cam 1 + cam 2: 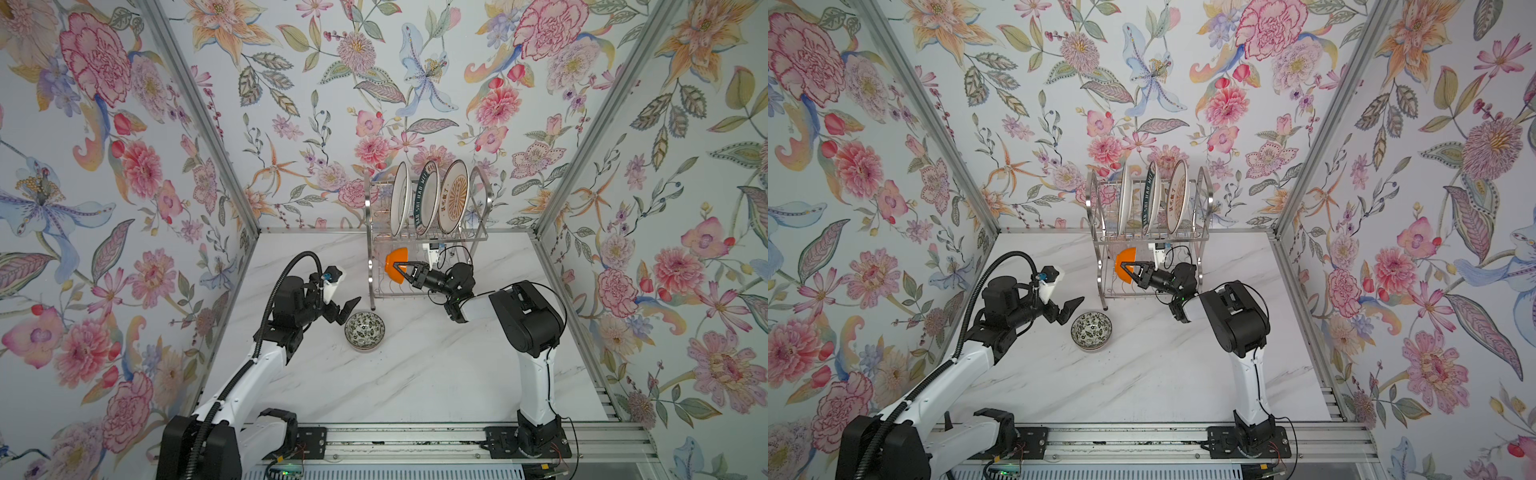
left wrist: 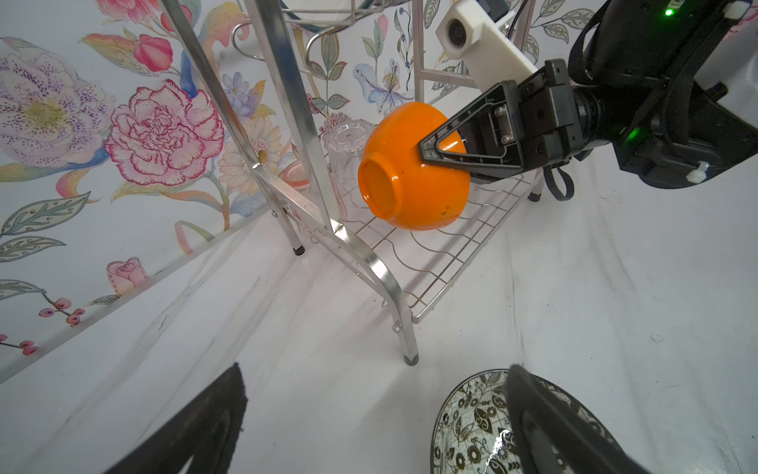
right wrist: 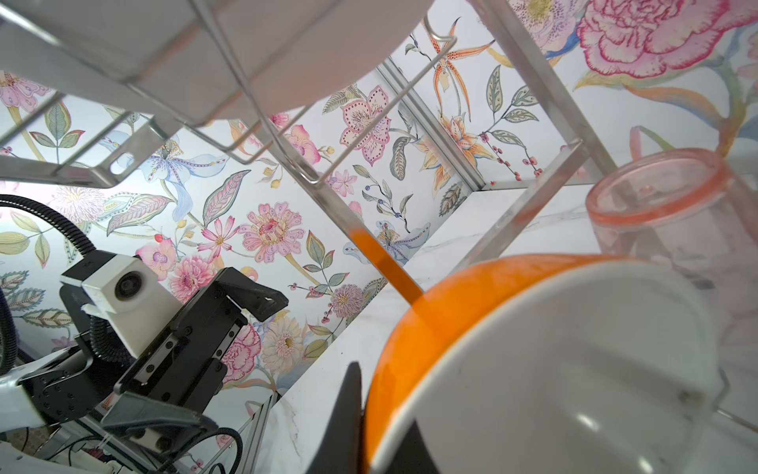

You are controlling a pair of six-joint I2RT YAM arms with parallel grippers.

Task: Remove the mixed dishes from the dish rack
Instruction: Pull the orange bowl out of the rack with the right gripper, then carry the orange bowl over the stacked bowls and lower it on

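The chrome dish rack (image 1: 484, 195) (image 1: 1205, 195) stands at the back of the table. A white plate (image 1: 400, 201), a green-lettered plate (image 1: 428, 199) and an orange sunburst plate (image 1: 454, 195) stand upright on its upper tier. Inside the lower tier, my right gripper (image 1: 394, 264) (image 2: 426, 149) (image 3: 377, 435) is shut on the rim of the orange bowl (image 1: 392, 258) (image 2: 410, 184) (image 3: 430, 320), which is tipped on its side over the wire shelf. A clear tumbler (image 2: 348, 152) (image 3: 672, 213) stands behind it. My left gripper (image 1: 351, 309) (image 2: 377, 410) hangs open and empty beside a grey-white patterned bowl (image 1: 365, 331) (image 2: 471, 427).
The patterned bowl (image 1: 1091, 330) sits upright on the marble table (image 1: 436, 374), just in front of the rack's near left leg (image 2: 410, 357). Floral walls close in the back and both sides. A metal rail (image 1: 415, 440) runs along the front edge.
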